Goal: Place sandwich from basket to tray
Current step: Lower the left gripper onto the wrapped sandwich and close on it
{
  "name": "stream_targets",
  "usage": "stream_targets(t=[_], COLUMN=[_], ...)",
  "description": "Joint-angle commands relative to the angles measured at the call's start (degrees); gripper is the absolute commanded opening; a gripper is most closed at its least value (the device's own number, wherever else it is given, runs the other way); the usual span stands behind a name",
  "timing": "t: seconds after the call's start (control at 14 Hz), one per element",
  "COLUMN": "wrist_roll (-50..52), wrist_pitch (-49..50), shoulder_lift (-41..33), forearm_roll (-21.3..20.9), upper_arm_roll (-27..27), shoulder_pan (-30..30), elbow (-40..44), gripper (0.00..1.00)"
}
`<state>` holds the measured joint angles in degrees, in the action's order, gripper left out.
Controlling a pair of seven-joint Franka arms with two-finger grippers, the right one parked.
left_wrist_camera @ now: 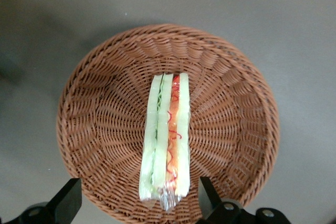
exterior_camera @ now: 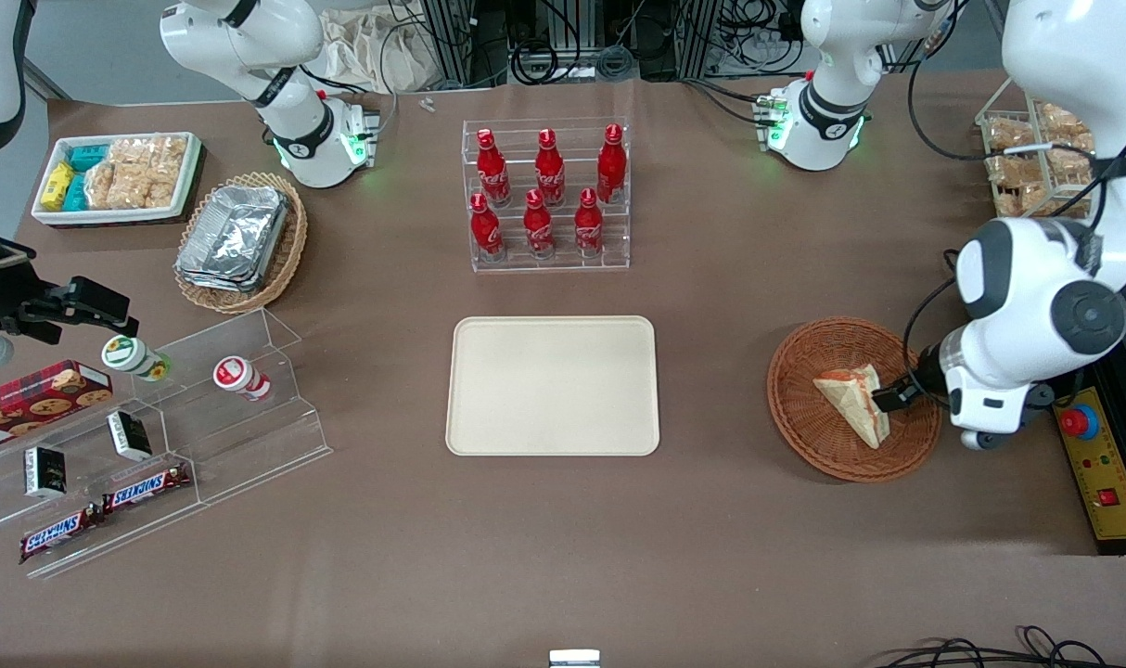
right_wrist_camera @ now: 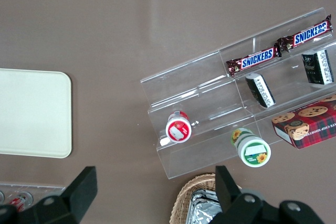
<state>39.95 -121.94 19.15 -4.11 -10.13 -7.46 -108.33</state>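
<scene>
The tool [left_wrist_camera: 137,203] hangs over the basket [exterior_camera: 804,408], its two fingers spread wide and empty, one on each side of the wrapped end of the sandwich [left_wrist_camera: 165,145]. From the front, the fingertips appear at the sandwich's edge nearest the working arm, but they are still well above it.

The sandwich stands on its narrow side in the basket's middle, filling edge up, with the red-orange and green layers running between the bread slices. The basket sits on the desk toward the working arm's end; the tray [exterior_camera: 552,325] lies bare at the desk's middle, well apart from it.

The step in hand looks like the grasp. To do it well, the fingers should go down astride the bread faces, not the filling edge, and deep enough to catch the bread rather than only the film. Closing should be gentle, since soft bread will likely squash or slip. Centering along the wedge would likely keep it from swinging when raised. The lift needs to clear the woven rim before any travel toward the tray.
</scene>
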Motion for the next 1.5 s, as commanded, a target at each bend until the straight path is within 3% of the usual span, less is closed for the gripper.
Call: stream_targets(t=[0.0,0.5,1.0,1.07,1.21,1.29,1.43], wrist_roll=[2.6,5.1,5.0,5.0,5.2,5.7,5.8], wrist_pitch=[-1.8,-5.1,-12.7,-12.7,-12.7,-12.7,-12.5], shoulder_lift=[0.8,3.4,3.7,3.8,4.0,4.1,4.2], forearm_roll=[-1.4,-1.4,-1.4,-1.4,-1.4,-1.4,-1.4], upper_arm_roll=[0.1,0.0,0.0,0.0,0.0,0.0,0.0], shoulder_pan=[0.5,0.7,0.6,0.6,0.7,0.7,1.2], elbow=[-0.8,-1.4,-7.4,-7.3,-7.0,-6.8,-5.8], gripper=[1.0,1.0,1.0,0.8,0.12,0.0,0.0])
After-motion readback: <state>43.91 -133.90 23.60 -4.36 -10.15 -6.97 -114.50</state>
